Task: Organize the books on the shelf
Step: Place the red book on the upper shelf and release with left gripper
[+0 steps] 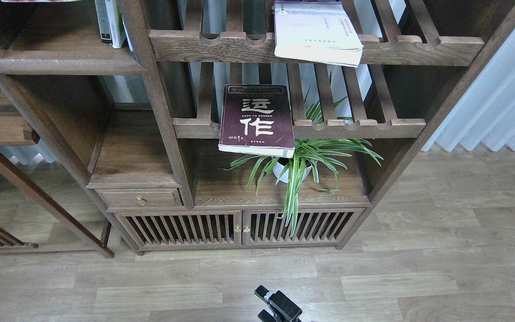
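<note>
At the far left, near the top, is the shelf (67, 62), a flat dark brown plank with a round front edge. A few thin upright books (110, 24) stand at its right end, at about 11 o'clock in the view. A thin strip of red shows at the very top left edge, too cut off to say what it is.

Next comes the maroon book (257, 120) with big white letters. It lies flat on the lower slatted rack (351, 127), and its near end sticks out over the front rail. Its long side runs from 12 o'clock to 6 o'clock. A green plant (304, 163) in a white pot sits just under it.

Up at 12 o'clock, a little to the right, the cream book (315, 33) lies flat on the upper slatted rack (418, 44). Its near edge hangs over too. Its top end is cut off by the edge of the view.

At the bottom middle, one black pincer (279, 307) peeks in. The maroon book lies straight ahead of it at 12 o'clock, well apart, and the plank is up at 10 o'clock. I think the maroon book is the nearer one to reach. The pincer is small and dark, and it is wide open. It holds nothing that I can see. I cannot tell which arm it belongs to, and no other pincer shows.
</note>
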